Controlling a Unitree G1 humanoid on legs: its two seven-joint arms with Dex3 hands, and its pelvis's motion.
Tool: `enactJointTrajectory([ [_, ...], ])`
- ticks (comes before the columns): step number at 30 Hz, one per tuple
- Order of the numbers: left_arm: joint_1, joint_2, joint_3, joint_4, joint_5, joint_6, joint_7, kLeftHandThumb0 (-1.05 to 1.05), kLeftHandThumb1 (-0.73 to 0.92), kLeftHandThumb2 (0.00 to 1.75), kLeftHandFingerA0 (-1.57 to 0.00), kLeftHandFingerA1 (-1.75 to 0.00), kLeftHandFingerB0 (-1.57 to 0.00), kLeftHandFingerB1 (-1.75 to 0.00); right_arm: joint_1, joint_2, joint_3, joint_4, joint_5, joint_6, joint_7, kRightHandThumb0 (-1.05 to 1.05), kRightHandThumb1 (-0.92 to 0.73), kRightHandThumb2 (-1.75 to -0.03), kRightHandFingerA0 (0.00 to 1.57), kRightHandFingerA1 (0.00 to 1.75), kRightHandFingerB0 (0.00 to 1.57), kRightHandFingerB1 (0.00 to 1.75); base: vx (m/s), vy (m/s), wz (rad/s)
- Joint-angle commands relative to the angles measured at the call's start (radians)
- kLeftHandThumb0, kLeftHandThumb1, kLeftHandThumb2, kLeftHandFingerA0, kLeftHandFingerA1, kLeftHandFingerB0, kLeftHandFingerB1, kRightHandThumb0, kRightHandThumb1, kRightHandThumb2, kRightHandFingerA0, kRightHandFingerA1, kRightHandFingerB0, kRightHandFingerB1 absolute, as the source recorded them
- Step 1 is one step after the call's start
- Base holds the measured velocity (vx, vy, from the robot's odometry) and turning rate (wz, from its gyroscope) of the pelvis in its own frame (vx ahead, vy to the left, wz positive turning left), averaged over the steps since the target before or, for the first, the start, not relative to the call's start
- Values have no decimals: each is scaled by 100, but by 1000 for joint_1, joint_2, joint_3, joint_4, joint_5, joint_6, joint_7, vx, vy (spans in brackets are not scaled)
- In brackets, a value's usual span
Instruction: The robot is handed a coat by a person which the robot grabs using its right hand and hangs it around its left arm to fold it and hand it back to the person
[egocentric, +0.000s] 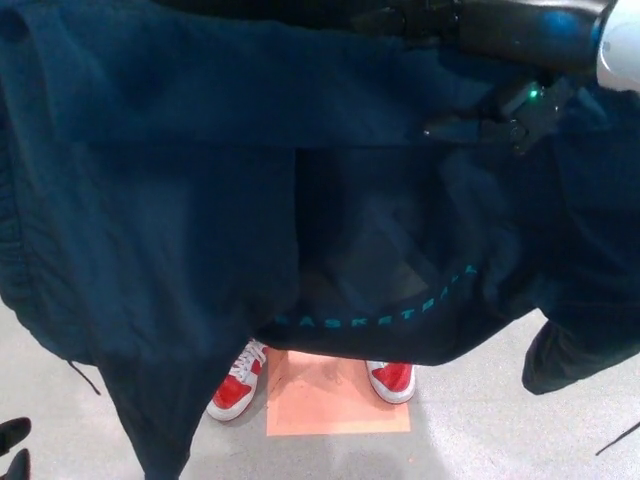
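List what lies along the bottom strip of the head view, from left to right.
Hanging coat panel → red-and-white shoe → orange floor marking → second red-and-white shoe → drooping coat fold.

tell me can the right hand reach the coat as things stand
Probably yes: the right hand sits against the coat near its top fold, nothing between them. Whether it grips the cloth is unclear.
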Motion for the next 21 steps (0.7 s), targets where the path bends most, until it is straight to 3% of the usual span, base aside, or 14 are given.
enactJointTrajectory([
  [1, -6, 5, 4, -2, -25, 40, -9, -76, 73, 101, -10, -45, -5, -41, -93, 17, 20, 34, -25, 74, 164, -93, -59, -103, 0, 8, 0, 6, 0, 0, 0],
  [2, -7, 5, 4, -2, -25, 44, -4, -76, 73, 101, -10, -45, -5, -41, -101, 21, 19, 44, -25, 71, 167, -93, -59, -103, 0, 8, 0, 6, 0, 0, 0],
  [3, -5, 6, 0, -3, -20, 36, -2, -34, 61, 114, 0, -48, 0, -48, -122, 30, 18, 65, -23, 75, 178, -92, -57, -102, 0, 8, 0, 6, 0, 0, 0],
  [4, -5, 6, -4, -2, -15, 35, 7, -34, 61, 114, 0, -47, 0, -48, -147, 40, 18, 87, -22, 87, 196, -98, -58, -83, 0, 5, 0, 2, 0, 0, 0],
  [6, 1, 4, -2, 2, -19, 29, 5, -35, 60, 113, 0, -48, 0, -48, -178, 63, 17, 131, -12, 95, 217, -91, -56, -98, 0, 7, 0, 5, 0, 0, 0],
  [7, 6, 6, -7, 0, -12, 15, 3, -78, 74, 103, -13, -46, -3, -40, -211, 75, 33, 165, -27, 91, 235, -89, -55, -96, 0, 9, 0, 6, 0, 0, 0],
  [8, 7, 6, -5, 1, -16, 19, 3, -36, 57, 112, 0, -48, 0, -48, -241, 88, 49, 195, -48, 91, 248, -86, -52, -95, 0, 11, 0, 9, 0, 0, 0],
  [10, 5, -1, 8, 1, -33, 26, -3, -35, 58, 112, 0, -48, 0, -48, -265, 101, 71, 229, -80, 84, 245, -96, -54, -80, 0, 15, 0, 8, 0, 0, 0],
  [11, 4, -6, 17, 1, -42, 35, 7, -66, 85, 65, -24, -36, -19, -33, -277, 108, 80, 243, -95, 87, 245, -98, -54, -78, 0, 16, 0, 9, 0, 0, 0],
  [13, 8, -5, 17, 1, -41, 38, 4, -65, 87, 66, -21, -35, -17, -32, -300, 123, 110, 271, -143, 88, 229, -95, -67, -61, 0, 21, 0, 14, 0, 0, 0],
  [14, 8, -2, 9, 0, -33, 39, 4, -64, 89, 66, -22, -35, -17, -32, -311, 133, 118, 288, -155, 94, 226, -83, -48, -94, 0, 15, 0, 11, 0, 0, 0],
  [17, 7, 4, 8, -1, -36, 45, -11, -61, 91, 66, -24, -36, -18, -32, -328, 152, 128, 331, -171, 84, 217, -95, -53, -75, 0, 18, 0, 12, 0, 0, 0],
  [18, 7, 4, 8, -1, -36, 43, -13, -61, 91, 66, -24, -37, -16, -32, -330, 157, 127, 343, -171, 83, 216, -87, -51, -94, 0, 11, 0, 7, 0, 0, 0],
  [21, 10, 1, 12, -4, -42, 29, -20, -62, 91, 66, -23, -37, -15, -32, -331, 165, 135, 370, -192, 51, 208, -86, -48, -95, 0, 12, 0, 8, 0, 0, 0],
])
